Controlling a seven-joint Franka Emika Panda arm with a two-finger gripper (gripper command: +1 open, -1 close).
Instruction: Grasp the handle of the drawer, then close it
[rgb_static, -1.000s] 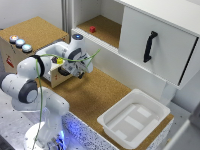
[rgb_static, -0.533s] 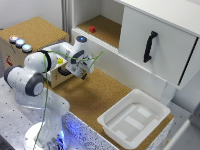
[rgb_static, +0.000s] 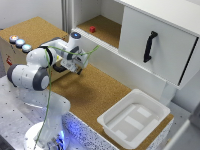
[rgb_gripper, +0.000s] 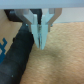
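My gripper (rgb_static: 80, 64) hovers over the cork surface, just off the front of the cork-topped wooden box (rgb_static: 37, 30) on the exterior view's left. My arm covers the box's front, so the drawer does not show there. In the wrist view the gripper (rgb_gripper: 41, 44) points down with its two pale fingers pressed together and nothing between them. A blurred black bar (rgb_gripper: 19, 56), which looks like the handle, runs beside the fingers and is not between them.
Three round buttons (rgb_static: 19, 42) sit on the box's edge. A large white cabinet door (rgb_static: 160, 55) with a vertical black handle (rgb_static: 149, 46) stands open at the back right. A small red block (rgb_static: 92, 29) lies inside the cabinet. A white plastic tub (rgb_static: 132, 120) sits front right.
The gripper has shifted a little toward the exterior view's left, toward the box front. The arm's elbow has swung higher. The fingers stay shut.
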